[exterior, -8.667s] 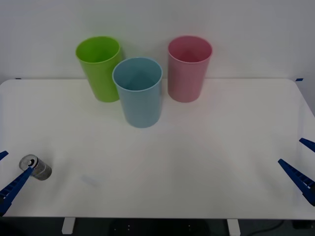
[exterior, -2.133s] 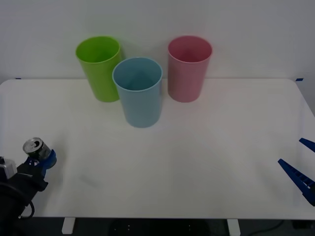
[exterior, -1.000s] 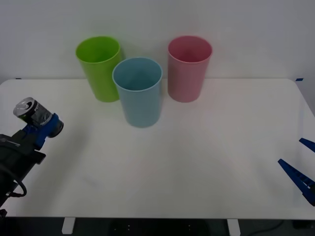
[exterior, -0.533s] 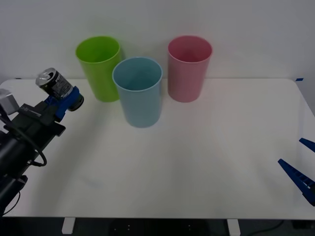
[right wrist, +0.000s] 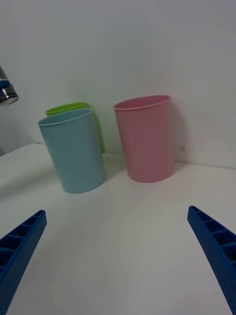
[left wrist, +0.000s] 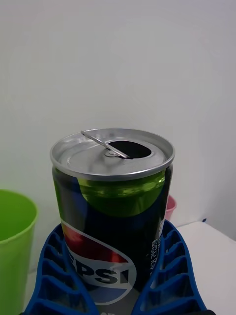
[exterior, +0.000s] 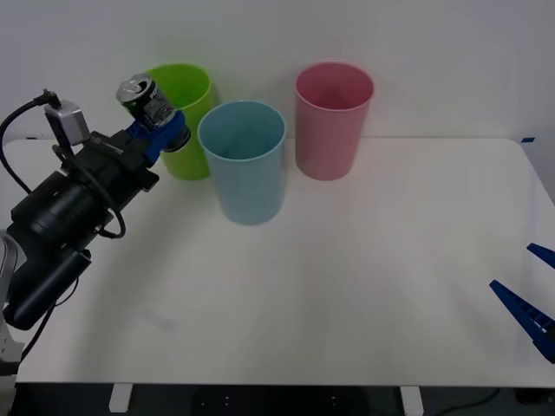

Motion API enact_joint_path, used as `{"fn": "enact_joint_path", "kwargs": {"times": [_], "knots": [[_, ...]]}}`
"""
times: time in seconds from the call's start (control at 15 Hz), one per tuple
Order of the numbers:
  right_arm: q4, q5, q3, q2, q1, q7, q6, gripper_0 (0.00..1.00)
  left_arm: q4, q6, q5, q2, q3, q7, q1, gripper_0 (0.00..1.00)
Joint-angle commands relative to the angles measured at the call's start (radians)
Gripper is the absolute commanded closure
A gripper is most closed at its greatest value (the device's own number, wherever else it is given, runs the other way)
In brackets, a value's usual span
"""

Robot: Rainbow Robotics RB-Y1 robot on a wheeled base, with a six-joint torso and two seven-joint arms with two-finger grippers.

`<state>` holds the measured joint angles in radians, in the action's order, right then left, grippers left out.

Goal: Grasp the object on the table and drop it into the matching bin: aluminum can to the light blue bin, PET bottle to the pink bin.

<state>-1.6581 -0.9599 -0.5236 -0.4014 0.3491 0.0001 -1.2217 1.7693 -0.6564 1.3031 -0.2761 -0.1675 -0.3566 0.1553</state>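
the left hand (exterior: 159, 132) grips the can (exterior: 146, 98) aloft, tilted, near the blue bin (exterior: 244, 161) for dropping; the right hand (exterior: 535, 293) waits open over the worktop (exterior: 347, 286).

Lime green cup (exterior: 184, 113) crowds light blue bin (exterior: 245, 160).

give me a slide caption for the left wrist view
Left gripper holding an opened aluminum can upright, lime green cup beside it.

Aluminum can (exterior: 144, 99) — in left gripper (exterior: 159, 132)
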Motion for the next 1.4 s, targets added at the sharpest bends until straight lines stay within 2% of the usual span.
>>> {"fn": "enact_joint_path", "kwargs": {"times": [0.07,0.4,0.6,1.0,1.4], "knots": [[0.000,0.000,0.000,0.000,0.000,0.000,0.000,0.00,-0.076,-0.023,0.039,0.000,0.000,0.008,0.093,0.99],[0.000,0.000,0.000,0.000,0.000,0.000,0.000,0.00,-0.220,-0.038,0.166,0.002,0.020,0.011,0.250,0.98],[0.000,0.000,0.000,0.000,0.000,0.000,0.000,0.00,-0.358,-0.068,0.246,0.002,0.023,0.008,0.366,0.98],[0.000,0.000,0.000,0.000,0.000,0.000,0.000,0.00,-0.522,-0.062,0.271,0.005,0.075,-0.004,0.507,0.97],[0.000,0.000,0.000,0.000,0.000,0.000,0.000,0.00,-0.528,-0.051,0.277,0.020,0.097,-0.008,0.520,0.95]]}}
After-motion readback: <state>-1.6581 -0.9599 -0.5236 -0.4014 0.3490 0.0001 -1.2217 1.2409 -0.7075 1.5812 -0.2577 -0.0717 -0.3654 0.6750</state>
